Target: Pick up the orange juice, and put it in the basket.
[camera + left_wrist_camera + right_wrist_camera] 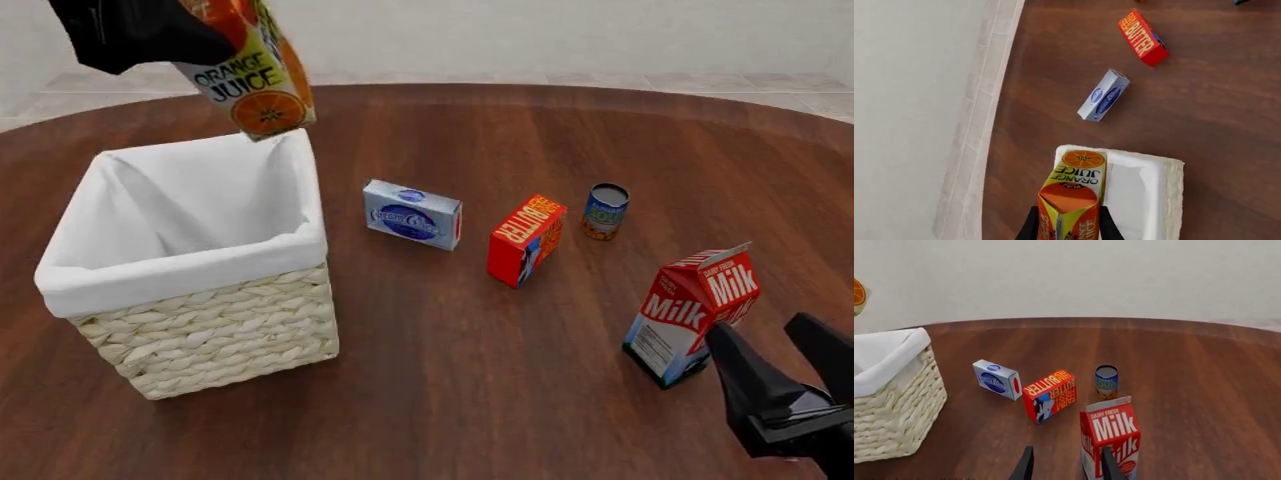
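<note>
We had the left gripper (1067, 227) with its fingers clamped on the orange juice (254, 70), which hung tilted below them, over the basket (187, 300) rim. Stiff, probably light carton; flat-side grip suited it. Right gripper (1066, 465) fingers were parted, holding nothing.

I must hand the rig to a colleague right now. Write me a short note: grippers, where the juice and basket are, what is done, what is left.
Left gripper: shut on the juice, held tilted in the air above the far rim of the basket.
Right gripper: open, holding nothing, low near the milk.
Done: juice picked up and carried to the basket.
Left: bring it over the opening, lower it, release.
</note>
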Action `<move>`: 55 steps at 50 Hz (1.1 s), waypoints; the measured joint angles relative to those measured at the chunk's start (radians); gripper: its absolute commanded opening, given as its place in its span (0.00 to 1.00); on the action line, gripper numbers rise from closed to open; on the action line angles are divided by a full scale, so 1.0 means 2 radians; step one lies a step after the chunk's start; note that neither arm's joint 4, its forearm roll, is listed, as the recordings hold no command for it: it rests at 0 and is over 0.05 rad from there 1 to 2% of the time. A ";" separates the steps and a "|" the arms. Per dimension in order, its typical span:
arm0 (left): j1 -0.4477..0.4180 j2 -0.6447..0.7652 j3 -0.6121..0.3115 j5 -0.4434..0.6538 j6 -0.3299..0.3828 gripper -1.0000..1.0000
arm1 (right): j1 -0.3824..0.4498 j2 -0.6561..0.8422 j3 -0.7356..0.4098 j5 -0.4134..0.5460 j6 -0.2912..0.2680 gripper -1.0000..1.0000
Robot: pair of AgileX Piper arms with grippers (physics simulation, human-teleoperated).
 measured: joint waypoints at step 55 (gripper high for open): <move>0.165 0.047 0.089 0.000 0.103 0.00 | 0.006 0.037 0.000 -0.025 -0.006 1.00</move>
